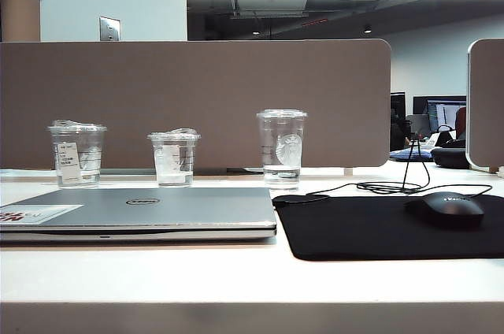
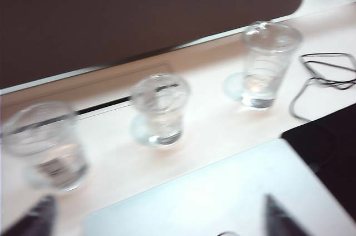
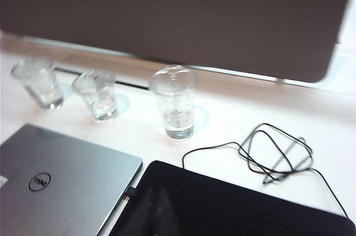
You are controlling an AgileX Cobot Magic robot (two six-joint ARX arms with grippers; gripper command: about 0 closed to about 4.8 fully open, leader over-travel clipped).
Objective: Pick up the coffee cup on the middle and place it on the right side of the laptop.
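Approach is the step in hand: the coffee cup (image 1: 174,158) stands untouched just behind the laptop (image 1: 142,209), your left gripper (image 2: 156,214) gapes empty above that laptop, your right gripper (image 3: 153,214), closed and empty, hangs right of it; next, lower left onto the cup.

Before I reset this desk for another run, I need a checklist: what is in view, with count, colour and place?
coffee cup: one, clear, middle of the cup row behind the laptop
other cups: two, clear, labelled one left, taller one right
laptop: one, silver-grey, closed, front left
mouse pad: one, black, right of laptop
mouse: one, black, on the pad
cable: one, black, behind the pad
left gripper: dark fingers wide apart, above the laptop
right gripper: dark blur above the pad, closed and empty
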